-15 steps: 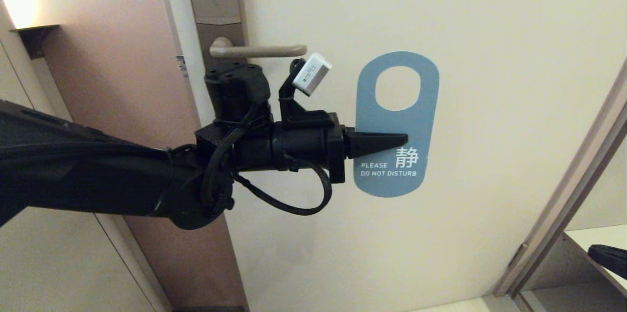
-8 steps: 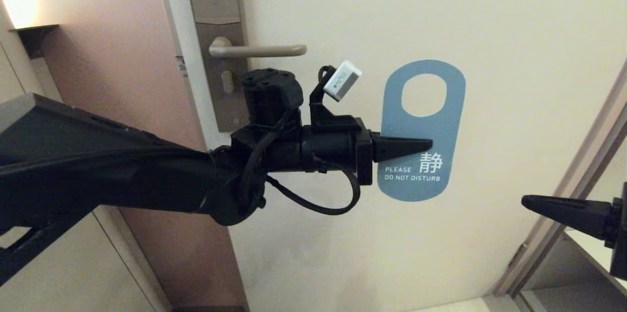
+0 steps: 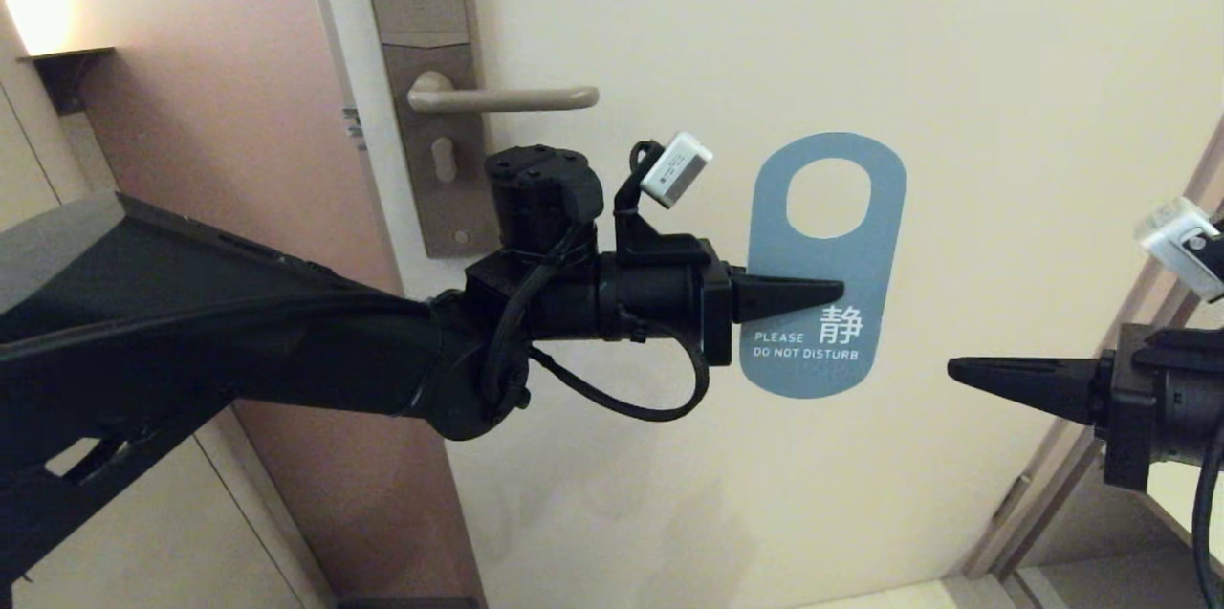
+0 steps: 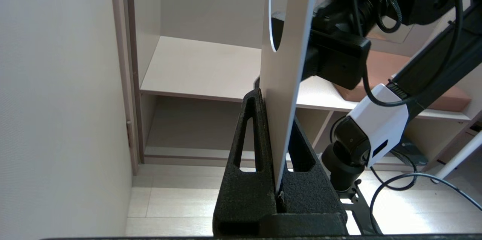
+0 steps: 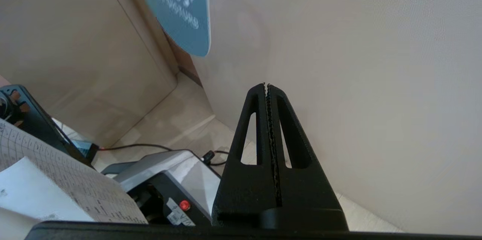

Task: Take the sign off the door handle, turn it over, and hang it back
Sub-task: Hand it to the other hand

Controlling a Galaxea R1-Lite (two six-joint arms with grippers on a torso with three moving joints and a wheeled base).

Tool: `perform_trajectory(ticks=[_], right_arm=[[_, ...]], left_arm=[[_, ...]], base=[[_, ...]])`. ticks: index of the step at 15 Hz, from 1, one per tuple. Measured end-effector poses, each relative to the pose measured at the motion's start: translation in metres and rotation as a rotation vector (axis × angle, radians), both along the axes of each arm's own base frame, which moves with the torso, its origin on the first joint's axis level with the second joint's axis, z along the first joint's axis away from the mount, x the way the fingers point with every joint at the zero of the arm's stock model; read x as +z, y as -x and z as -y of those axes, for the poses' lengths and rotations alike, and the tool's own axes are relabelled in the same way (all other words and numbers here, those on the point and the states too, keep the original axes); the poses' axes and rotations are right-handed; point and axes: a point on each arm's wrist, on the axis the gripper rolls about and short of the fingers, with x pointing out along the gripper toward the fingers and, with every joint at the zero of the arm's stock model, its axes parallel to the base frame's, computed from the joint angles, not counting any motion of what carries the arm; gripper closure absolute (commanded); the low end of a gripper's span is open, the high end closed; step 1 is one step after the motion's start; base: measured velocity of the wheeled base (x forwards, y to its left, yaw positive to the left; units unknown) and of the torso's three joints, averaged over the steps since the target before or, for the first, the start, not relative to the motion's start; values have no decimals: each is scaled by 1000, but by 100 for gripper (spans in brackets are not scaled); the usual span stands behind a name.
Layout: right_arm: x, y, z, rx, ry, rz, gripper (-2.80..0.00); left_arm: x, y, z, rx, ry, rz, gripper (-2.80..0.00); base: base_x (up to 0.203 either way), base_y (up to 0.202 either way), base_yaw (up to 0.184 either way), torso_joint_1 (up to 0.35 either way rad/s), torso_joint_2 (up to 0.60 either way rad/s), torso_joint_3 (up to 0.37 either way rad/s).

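My left claw [image 3: 830, 289] is clamped on the sign [image 3: 824, 207], blue face out, clear of the handle [image 3: 516, 97]; my right claw [image 3: 961, 369], pressed together, should part before taking the free edge.

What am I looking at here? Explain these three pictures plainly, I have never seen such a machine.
It is a robot with two black arms, each ending in a pincer. The wide picture comes from a camera on its head, facing a door. The other two come from cameras on its wrists, looking along the fingers. The left pincer is shut on the sign, a flat door hanger showing its blue "DO NOT DISTURB" face, held clear of the door handle. In the left wrist view, the sign appears edge-on. The right pincer is shut, empty, beside the sign.
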Motion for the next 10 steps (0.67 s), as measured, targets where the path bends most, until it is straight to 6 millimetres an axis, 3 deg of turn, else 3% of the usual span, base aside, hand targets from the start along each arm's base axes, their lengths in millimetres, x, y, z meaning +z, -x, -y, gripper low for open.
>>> perform_trajectory(ticks=[5, 6, 10], right_arm=[[-1, -11, -2, 2, 2, -17, 0], [-1, -12, -2, 1, 3, -20, -280], [-3, -14, -3, 3, 5, -28, -280]], left_arm=[[3, -3, 3, -10, 66, -5, 0], [3, -4, 3, -12, 82, 0, 0], [-1, -5, 5, -14, 85, -1, 0]], base=[[0, 0, 0, 0, 0, 0], [0, 0, 0, 0, 0, 0], [0, 0, 0, 0, 0, 0]])
